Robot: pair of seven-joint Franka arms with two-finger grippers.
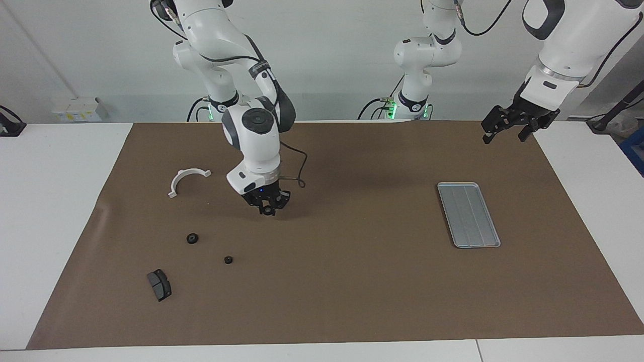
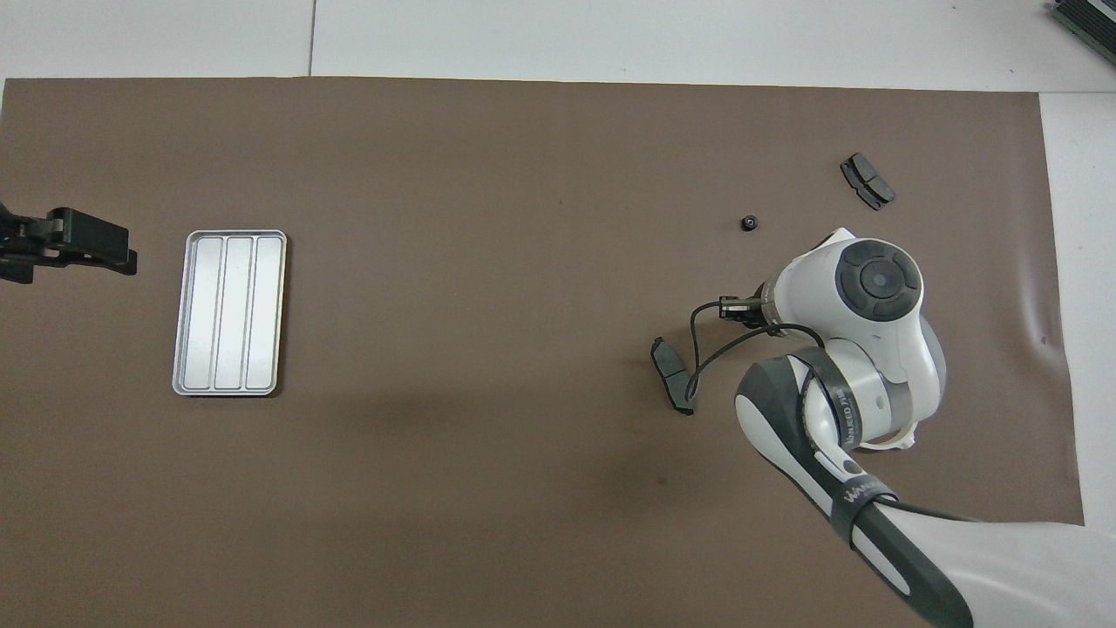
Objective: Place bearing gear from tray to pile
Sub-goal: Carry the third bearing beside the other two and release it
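Well, the table [image 1: 352, 291] under its brown mat is mostly bare. The silver tray [image 1: 468, 213] lies at the left arm's end with nothing in it, so the bearing gear [image 1: 265, 211] has already left it. I judge it is the small dark round part pinched in my right claw [image 1: 266, 207], whose fingers are drawn nearly together around it, low over the mat beside the white half-ring bracket [image 1: 187, 180].

What worries me is that a gear this small, let go from any height, could roll off clear of the pile. A brake pad [image 2: 673, 375] also lies just beside my right claw, hidden in the facing view, and lowering blind I might clip it or drop the gear on top of it.

My left claw [image 1: 504, 131] waits spread and empty, up over the table's edge near the tray. A second brake pad [image 1: 159, 284] lies farthest from the robots. Two loose gears, the larger [image 1: 191, 238] and the smaller [image 1: 228, 260], sit between it and the bracket.
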